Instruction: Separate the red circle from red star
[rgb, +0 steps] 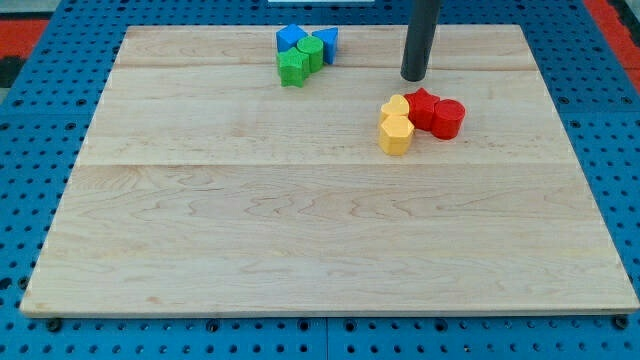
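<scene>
The red circle (449, 118) lies right of centre on the wooden board (300, 220), touching the red star (422, 106) on its left. My tip (414, 76) is just above the red star in the view, a short gap away from it, and up-left of the red circle. Two yellow blocks touch the star's left side: a heart-like one (395, 106) and a hexagon (396, 134) below it.
Near the view's top, left of my tip, sits a cluster: a blue block (291, 38), a blue triangle (327, 41), a green circle (310, 52) and a green star-like block (292, 69). Blue pegboard surrounds the board.
</scene>
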